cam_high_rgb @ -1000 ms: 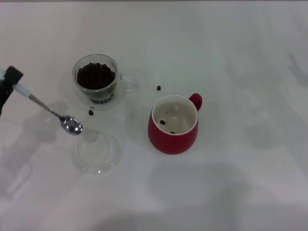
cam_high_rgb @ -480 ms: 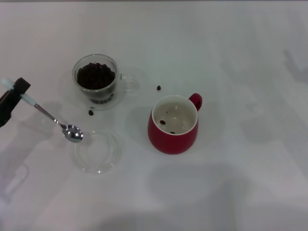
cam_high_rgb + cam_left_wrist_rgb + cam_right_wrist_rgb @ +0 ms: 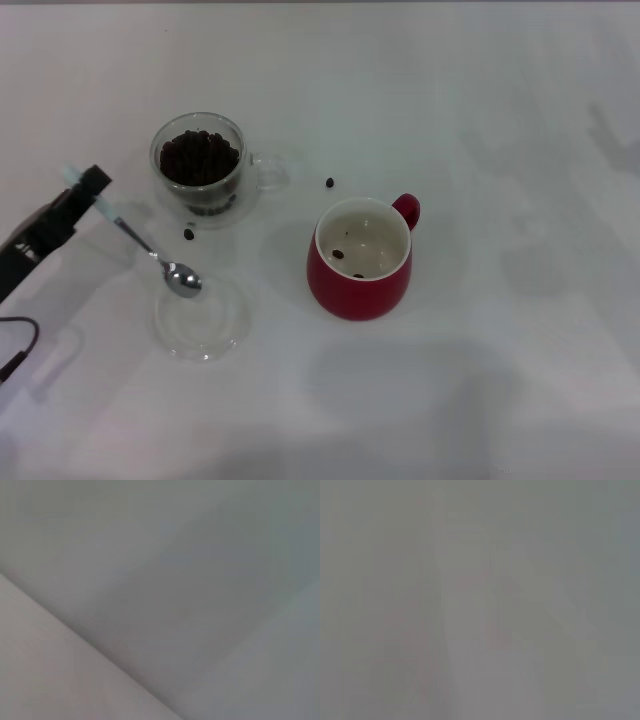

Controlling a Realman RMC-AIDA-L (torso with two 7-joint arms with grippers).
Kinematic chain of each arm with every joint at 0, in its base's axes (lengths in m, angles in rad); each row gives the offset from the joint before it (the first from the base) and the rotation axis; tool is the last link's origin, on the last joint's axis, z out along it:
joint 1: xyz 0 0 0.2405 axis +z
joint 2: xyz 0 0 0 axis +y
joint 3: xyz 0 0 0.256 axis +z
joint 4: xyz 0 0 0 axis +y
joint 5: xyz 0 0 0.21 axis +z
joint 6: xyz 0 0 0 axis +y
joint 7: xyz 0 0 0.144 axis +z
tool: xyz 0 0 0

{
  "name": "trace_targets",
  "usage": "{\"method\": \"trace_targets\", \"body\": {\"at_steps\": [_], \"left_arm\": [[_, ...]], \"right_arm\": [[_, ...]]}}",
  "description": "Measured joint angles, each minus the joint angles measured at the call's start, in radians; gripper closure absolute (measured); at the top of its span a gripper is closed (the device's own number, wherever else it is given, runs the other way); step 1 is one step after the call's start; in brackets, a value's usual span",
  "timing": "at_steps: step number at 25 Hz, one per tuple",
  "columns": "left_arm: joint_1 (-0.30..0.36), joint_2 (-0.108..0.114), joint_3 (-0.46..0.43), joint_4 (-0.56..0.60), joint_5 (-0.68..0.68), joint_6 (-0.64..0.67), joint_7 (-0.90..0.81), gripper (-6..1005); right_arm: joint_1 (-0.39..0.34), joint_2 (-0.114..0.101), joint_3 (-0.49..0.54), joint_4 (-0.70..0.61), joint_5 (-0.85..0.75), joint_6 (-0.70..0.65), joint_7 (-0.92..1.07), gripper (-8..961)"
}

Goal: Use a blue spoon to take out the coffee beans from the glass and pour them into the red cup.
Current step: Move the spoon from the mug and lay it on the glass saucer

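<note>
Table [image 3: 500, 100]: pale, white surface filling the whole head view.

Left gripper [image 3: 90, 185]: dark, entering from the left edge of the frame at mid-height, angled up and to the right. Its jaws are closed on the pale handle end of the blue spoon [image 3: 150, 250]. The spoon slants down and to the right from the jaws; its shiny metal bowl sits over the upper left rim of the flat clear glass dish [image 3: 203, 318], lower left of centre. Whether the bowl touches the dish cannot be told. The bowl looks empty.

Glass [image 3: 200, 165]: upper left of the frame, upright, clear side handle pointing right. It holds a heap of coffee beans [image 3: 200, 157] filling most of its inside.

Loose beans: one on the table just below the glass [image 3: 189, 234], one between the glass and the red cup [image 3: 329, 182].

Red cup [image 3: 362, 258]: centre of the frame, upright, loop handle at its upper right. Cream inside with two beans lying in it [image 3: 338, 253].

Right gripper: not seen in the head view. Both wrist views show only blurred grey surfaces with nothing identifiable. A thin dark cable loops at the lower left edge [image 3: 20, 345].
</note>
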Motion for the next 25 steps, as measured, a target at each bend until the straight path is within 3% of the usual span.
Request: {"method": "trace_targets", "body": {"at_steps": [25], "left_arm": [[-0.026, -0.002, -0.003, 0.073, 0.096, -0.177, -0.025, 863]], "right_arm": [[-0.005, -0.007, 0.000, 0.005, 0.012, 0.001, 0.000, 125]]}}
